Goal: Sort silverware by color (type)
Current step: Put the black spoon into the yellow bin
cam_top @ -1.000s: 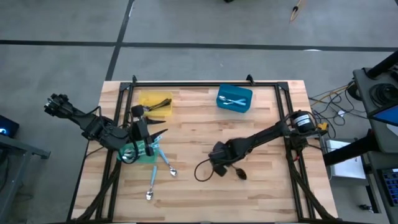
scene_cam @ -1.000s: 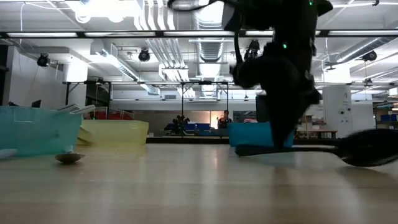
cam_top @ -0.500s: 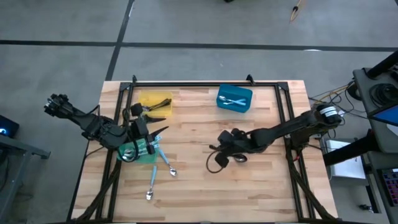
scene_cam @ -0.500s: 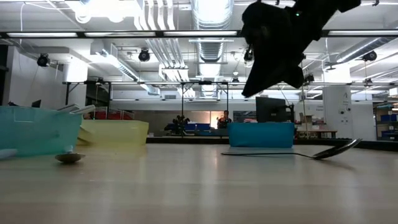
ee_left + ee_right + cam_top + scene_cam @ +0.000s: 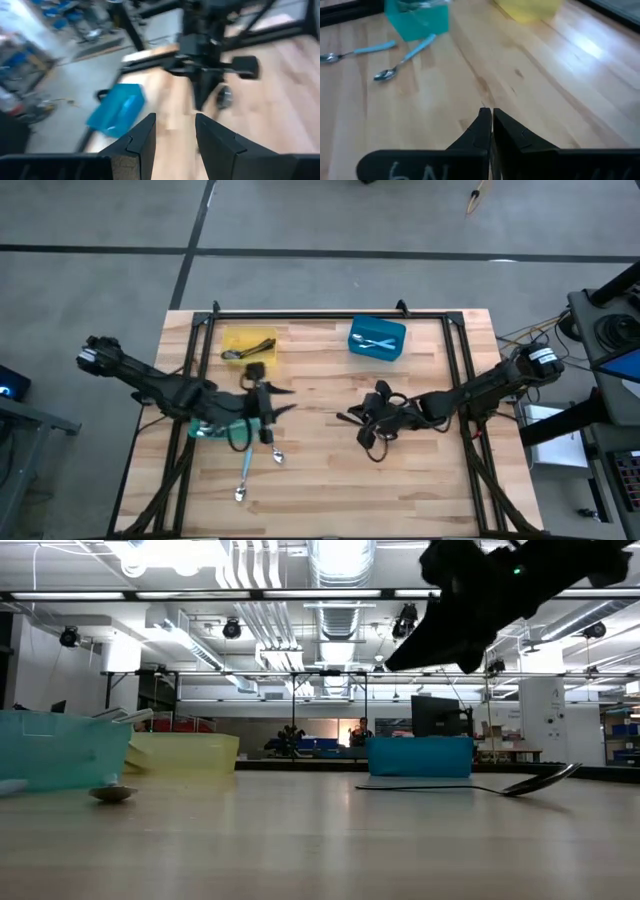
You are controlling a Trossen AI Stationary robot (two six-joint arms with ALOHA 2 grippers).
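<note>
Fingers of the right gripper (image 5: 487, 116) are clenched, empty. Left gripper (image 5: 172, 131), beside the green bin (image 5: 238, 427), is parted, empty; bin partly hidden.

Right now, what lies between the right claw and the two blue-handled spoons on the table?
Nothing: the right wrist view shows only bare tabletop between the shut right claw and the two blue-handled spoons.

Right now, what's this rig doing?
Sorting silverware into bins. The right gripper is shut and empty, raised over mid-table, with a dark spoon lying on the wood nearby. The left gripper is open, holding nothing, near the green bin. Two blue-handled spoons lie loose beside it. The yellow bin and blue bin already hold pieces.
</note>
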